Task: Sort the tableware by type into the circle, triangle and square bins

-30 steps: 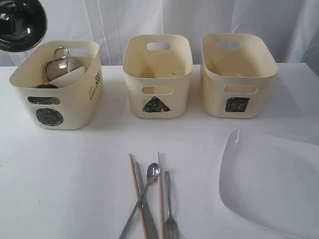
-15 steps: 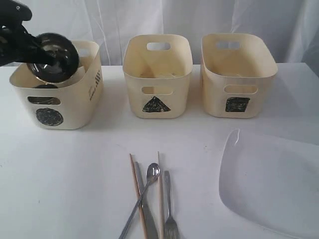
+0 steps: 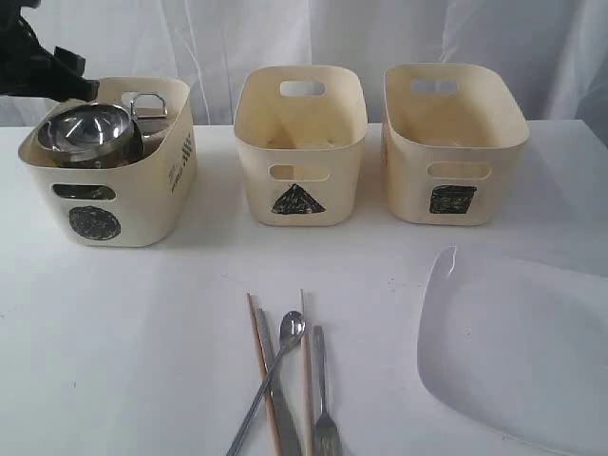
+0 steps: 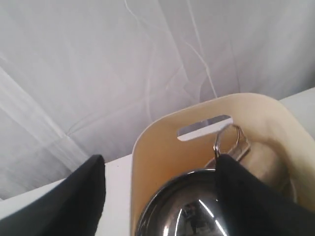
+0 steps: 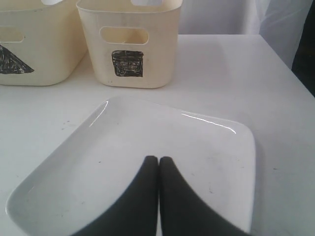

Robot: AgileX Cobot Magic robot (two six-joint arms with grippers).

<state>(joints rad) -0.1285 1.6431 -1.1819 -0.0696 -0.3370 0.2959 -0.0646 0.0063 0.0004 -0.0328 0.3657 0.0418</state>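
At ten o'clock on the white table (image 3: 114, 332), the circle bin (image 3: 142, 190) holds the steel bowl (image 3: 84, 133), mouth up. The steel mug (image 3: 147, 106) sits just beyond it toward one o'clock, its handle showing above the rim. The left hand (image 3: 47, 74) hangs over the bin's far corner, at eleven o'clock from the bowl. The left wrist view shows its black fingers (image 4: 83, 196) spread wide, one outside the bin wall and the other over the bowl's rim, clasping nothing.

The triangle bin (image 3: 256, 180) stands at twelve o'clock and the square bin (image 3: 408, 180) at one o'clock. At six o'clock lies the cutlery: two wooden chopsticks (image 3: 262, 370), with the spoon (image 3: 285, 337) slanting across the knife (image 3: 283, 408), and the fork (image 3: 325, 418) on the three o'clock side. The large white plate (image 3: 518, 351) rests at four o'clock. The right hand (image 5: 158, 160), seen only from its own wrist camera, is over the plate with its two fingers pressed together and nothing between them. The square bin stands beyond the plate's far edge.
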